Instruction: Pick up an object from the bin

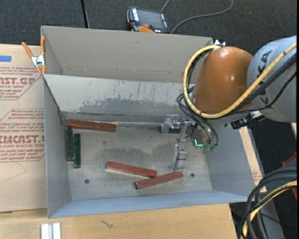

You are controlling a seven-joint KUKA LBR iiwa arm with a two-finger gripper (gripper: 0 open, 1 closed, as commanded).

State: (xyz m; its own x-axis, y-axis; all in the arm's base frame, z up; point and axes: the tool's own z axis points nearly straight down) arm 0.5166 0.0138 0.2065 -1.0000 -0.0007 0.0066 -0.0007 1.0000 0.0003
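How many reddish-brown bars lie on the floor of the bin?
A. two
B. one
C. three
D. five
C. The back bar lies along the far wall. The middle bar and the front bar lie nearer the front, and the right end of the front bar is close to the gripper. The only other things are two dark green blocks at the left.

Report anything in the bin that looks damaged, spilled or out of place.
Nothing stands out. The back stick, middle stick and front stick, all reddish-brown, lie flat; the two dark green bars lie along the left wall. The bin floor is merely scuffed.
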